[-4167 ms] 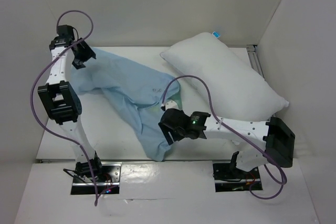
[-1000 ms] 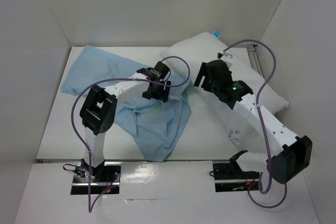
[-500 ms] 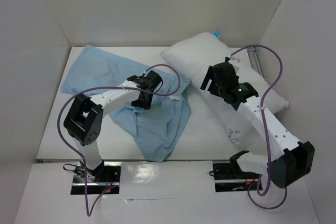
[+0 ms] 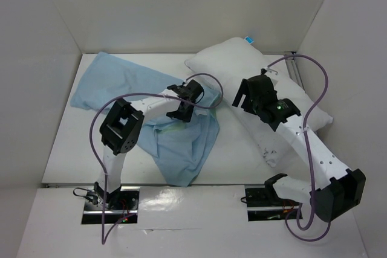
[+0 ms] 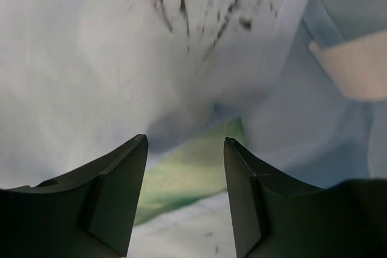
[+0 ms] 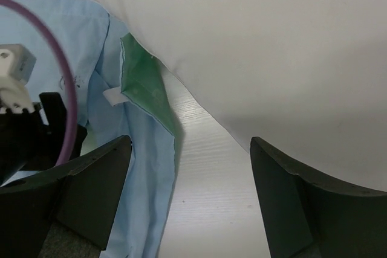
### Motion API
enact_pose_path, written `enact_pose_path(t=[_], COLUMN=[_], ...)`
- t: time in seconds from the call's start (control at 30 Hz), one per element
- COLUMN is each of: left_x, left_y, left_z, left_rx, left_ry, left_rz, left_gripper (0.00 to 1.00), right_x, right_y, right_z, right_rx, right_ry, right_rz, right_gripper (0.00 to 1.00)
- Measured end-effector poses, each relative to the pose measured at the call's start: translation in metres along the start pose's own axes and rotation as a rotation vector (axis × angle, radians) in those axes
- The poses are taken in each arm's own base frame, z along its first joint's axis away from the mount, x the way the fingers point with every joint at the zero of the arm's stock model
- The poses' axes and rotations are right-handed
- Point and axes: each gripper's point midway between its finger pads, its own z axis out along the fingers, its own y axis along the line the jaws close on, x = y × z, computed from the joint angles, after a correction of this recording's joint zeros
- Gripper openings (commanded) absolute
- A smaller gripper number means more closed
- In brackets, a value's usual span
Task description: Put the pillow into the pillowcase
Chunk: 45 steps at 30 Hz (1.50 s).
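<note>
The large, plump white fabric pillow [image 4: 266, 70] was laid on the white desk [image 4: 236, 149]. The limp light-blue cloth pillowcase [image 4: 121, 86] was spread against the pillow's left side. The left fingers [image 5: 115, 191] were parted, empty, over its green lining, presumably to pinch the opening. The right fingers [image 6: 302, 197], spread wide and empty, were poised at the pillow's left edge, probably to grip it.

No legible text; dark marks [image 5: 184, 10] on pillowcase [image 5: 78, 77] unreadable
</note>
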Motion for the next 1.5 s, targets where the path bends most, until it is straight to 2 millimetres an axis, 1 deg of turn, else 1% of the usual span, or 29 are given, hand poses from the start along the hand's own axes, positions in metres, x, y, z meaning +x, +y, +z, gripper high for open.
enact_pose_path(t=[0.07, 0.1, 0.17, 0.2, 0.27, 0.3, 0.37, 0.43, 0.47, 0.53, 0.67, 0.73, 0.8, 0.87, 0.9, 0.93, 1.03, 1.07, 1.1, 1.13, 1.2, 1.23, 1.27, 1.33, 1.37, 1.4, 1.43, 1.5], left_x=[-0.004, -0.004, -0.009, -0.012, -0.014, -0.015, -0.018, -0.026, -0.032, -0.043, -0.064, -0.081, -0.099, -0.112, -0.115, -0.117, -0.117, -0.116, -0.116, -0.114, -0.112, -0.112, -0.111, -0.11, -0.11, -0.111, -0.111, -0.111], left_y=[0.0, 0.001, 0.006, 0.011, 0.02, 0.025, 0.034, 0.041, 0.044, 0.048, 0.055, 0.061, 0.069, 0.078, 0.083, 0.088, 0.097, 0.099, 0.1, 0.1, 0.103, 0.104, 0.106, 0.109, 0.111, 0.114, 0.119, 0.127], left_z=[0.012, 0.018, 0.021, 0.022, 0.024, 0.025, 0.024, 0.021, 0.019, 0.015, -0.007, -0.023, -0.04, -0.055, -0.06, -0.064, -0.071, -0.071, -0.072, -0.072, -0.073, -0.074, -0.075, -0.078, -0.08, -0.083, -0.086, -0.093], left_rx=[-0.021, -0.03, -0.043, -0.051, -0.067, -0.073, -0.082, -0.076, -0.065, -0.034, 0.079, 0.155, 0.23, 0.287, 0.305, 0.323, 0.372, 0.385, 0.397, 0.407, 0.423, 0.429, 0.437, 0.447, 0.451, 0.454, 0.455, 0.457], left_ry=[0.005, 0.009, 0.003, 0.001, 0.003, 0.006, 0.016, 0.017, 0.011, 0.002, -0.005, -0.026, -0.058, -0.089, -0.098, -0.102, -0.093, -0.088, -0.081, -0.073, -0.06, -0.058, -0.055, -0.051, -0.053, -0.057, -0.063, -0.072], left_rz=[-0.001, -0.003, -0.018, -0.027, -0.046, -0.052, -0.058, -0.072, -0.085, -0.109, -0.152, -0.184, -0.222, -0.255, -0.27, -0.285, -0.315, -0.322, -0.326, -0.331, -0.341, -0.345, -0.351, -0.359, -0.363, -0.368, -0.375, -0.388], left_gripper=[0.61, 0.58, 0.5, 0.33, 0.09, 0.0, 0.0, 0.0, 0.0, 0.0, 0.0, 0.0, 0.0, 0.0, 0.0, 0.0, 0.0, 0.0, 0.0, 0.0, 0.0, 0.0, 0.0, 0.0, 0.0, 0.0, 0.0, 0.0], right_x=[-0.002, -0.003, -0.004, -0.005, -0.005, -0.005, -0.005, -0.01, -0.015, -0.031, -0.071, -0.084, -0.092, -0.093, -0.087, -0.077, -0.036, -0.022, -0.008, 0.006, 0.023, 0.029, 0.034, 0.042, 0.049, 0.051, 0.061, 0.075], right_y=[-0.001, -0.001, -0.001, -0.002, -0.003, -0.003, -0.005, -0.006, -0.005, 0.001, 0.024, 0.037, 0.053, 0.071, 0.081, 0.089, 0.121, 0.132, 0.14, 0.145, 0.149, 0.149, 0.15, 0.15, 0.148, 0.145, 0.137, 0.127], right_z=[-0.003, -0.005, -0.006, -0.006, -0.006, -0.006, -0.006, -0.006, -0.006, -0.003, 0.003, 0.011, 0.025, 0.042, 0.049, 0.055, 0.06, 0.059, 0.059, 0.061, 0.068, 0.073, 0.081, 0.096, 0.105, 0.11, 0.125, 0.142], right_rx=[-0.004, -0.004, -0.004, -0.002, 0.003, 0.005, 0.014, 0.035, 0.048, 0.065, 0.096, 0.123, 0.155, 0.176, 0.175, 0.166, 0.063, 0.008, -0.043, -0.081, -0.121, -0.129, -0.135, -0.127, -0.109, -0.093, -0.06, -0.011], right_ry=[-0.009, -0.014, -0.021, -0.023, -0.024, -0.024, -0.022, -0.022, -0.021, -0.036, -0.093, -0.106, -0.109, -0.105, -0.097, -0.08, -0.013, 0.007, 0.033, 0.063, 0.112, 0.131, 0.147, 0.166, 0.178, 0.18, 0.205, 0.235], right_rz=[0.004, 0.005, 0.008, 0.008, 0.006, 0.005, -0.007, -0.037, -0.056, -0.09, -0.168, -0.211, -0.246, -0.285, -0.309, -0.337, -0.415, -0.426, -0.439, -0.444, -0.445, -0.442, -0.437, -0.437, -0.443, -0.446, -0.455, -0.467], right_gripper=[0.87, 0.87, 0.87, 0.87, 0.87, 0.87, 0.87, 0.87, 0.88, 0.91, 0.99, 0.99, 0.99, 0.93, 0.91, 0.8, 0.61, 0.41, 0.34, 0.23, 0.08, 0.05, 0.05, 0.02, 0.0, 0.0, 0.0, 0.0])
